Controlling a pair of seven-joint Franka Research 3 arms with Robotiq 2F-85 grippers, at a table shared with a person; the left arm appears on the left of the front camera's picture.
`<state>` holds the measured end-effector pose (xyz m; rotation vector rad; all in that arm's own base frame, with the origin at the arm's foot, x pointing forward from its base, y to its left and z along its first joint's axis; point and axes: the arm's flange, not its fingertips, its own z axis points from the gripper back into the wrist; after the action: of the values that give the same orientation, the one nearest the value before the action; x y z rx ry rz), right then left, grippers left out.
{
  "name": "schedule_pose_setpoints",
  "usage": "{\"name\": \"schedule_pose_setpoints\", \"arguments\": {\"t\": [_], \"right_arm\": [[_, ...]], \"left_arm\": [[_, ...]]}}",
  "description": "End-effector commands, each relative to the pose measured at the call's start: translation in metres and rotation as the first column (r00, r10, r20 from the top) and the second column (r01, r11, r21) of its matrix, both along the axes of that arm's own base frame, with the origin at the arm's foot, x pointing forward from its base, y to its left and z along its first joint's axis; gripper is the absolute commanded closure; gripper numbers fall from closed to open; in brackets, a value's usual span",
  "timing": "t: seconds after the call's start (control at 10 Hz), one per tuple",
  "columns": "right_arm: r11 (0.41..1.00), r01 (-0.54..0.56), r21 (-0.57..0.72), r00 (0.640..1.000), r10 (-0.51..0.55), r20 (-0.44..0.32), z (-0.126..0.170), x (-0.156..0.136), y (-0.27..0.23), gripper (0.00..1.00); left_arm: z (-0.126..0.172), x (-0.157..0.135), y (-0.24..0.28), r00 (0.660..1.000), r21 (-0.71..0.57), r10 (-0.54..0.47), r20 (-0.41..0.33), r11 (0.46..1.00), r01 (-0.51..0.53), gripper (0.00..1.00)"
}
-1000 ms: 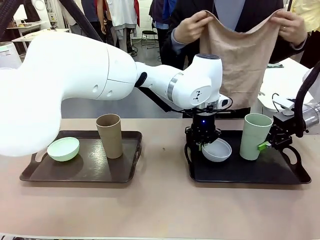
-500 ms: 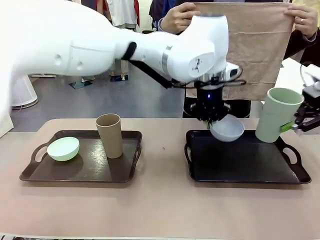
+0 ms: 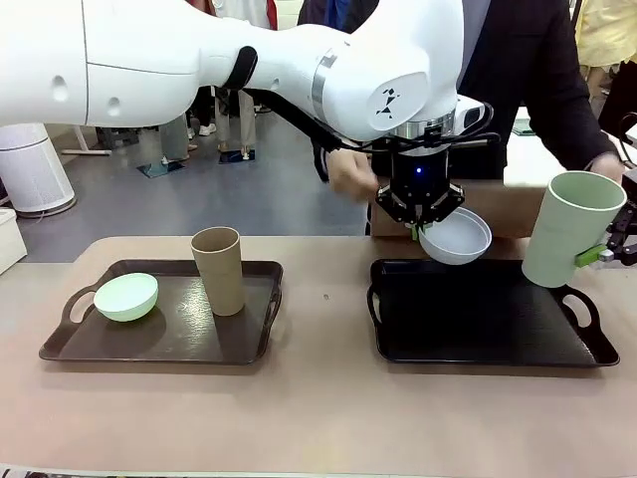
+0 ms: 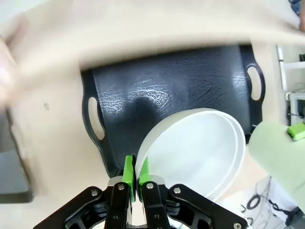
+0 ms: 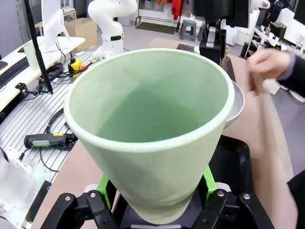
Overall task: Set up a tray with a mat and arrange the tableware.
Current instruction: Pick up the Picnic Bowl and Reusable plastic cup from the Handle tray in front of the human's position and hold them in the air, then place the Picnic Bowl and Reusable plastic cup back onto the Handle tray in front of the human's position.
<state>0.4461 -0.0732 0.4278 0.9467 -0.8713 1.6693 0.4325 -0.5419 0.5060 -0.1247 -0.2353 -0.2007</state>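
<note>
My left gripper (image 3: 419, 221) reaches across to the right side and is shut on the rim of the white-grey bowl (image 3: 456, 236), held tilted above the black tray (image 3: 488, 319). In the left wrist view its green pads (image 4: 128, 171) pinch the bowl's (image 4: 195, 152) rim over the tray (image 4: 157, 95). At the far right my right gripper (image 3: 609, 253) is shut on the pale green cup (image 3: 571, 229), lifted above the tray's right end; the cup (image 5: 147, 114) stands between my green pads (image 5: 208, 175). A person holds the tan mat (image 3: 498, 207) low behind the tray.
A brown tray (image 3: 70, 344) on the left holds the mint green bowl (image 3: 126, 296) and the tan cup (image 3: 218, 269). The person's hand (image 3: 348, 174) is just behind my left arm. Bare table lies between the trays and along the front edge.
Both grippers rose, lifting the bowl and the pale green cup off the black tray, the cup also moving right. The person brought the mat down from chest height to just behind the tray.
</note>
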Motion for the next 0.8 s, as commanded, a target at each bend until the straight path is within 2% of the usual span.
{"name": "schedule_pose_setpoints", "arguments": {"t": [0.0,0.7], "right_arm": [[1.0,-0.001,0.014,1.0,0.001,0.005,0.003,0.0041,0.0018,1.0],[1.0,-0.001,0.014,1.0,0.001,0.005,0.003,0.0041,0.0018,1.0]], "left_arm": [[0.0017,0.0031,-0.0002,1.0,-0.001,-0.013,0.001,1.0,0.013,1.0],[0.0017,0.0031,-0.0002,1.0,-0.001,-0.013,0.001,1.0,0.013,1.0]]}}
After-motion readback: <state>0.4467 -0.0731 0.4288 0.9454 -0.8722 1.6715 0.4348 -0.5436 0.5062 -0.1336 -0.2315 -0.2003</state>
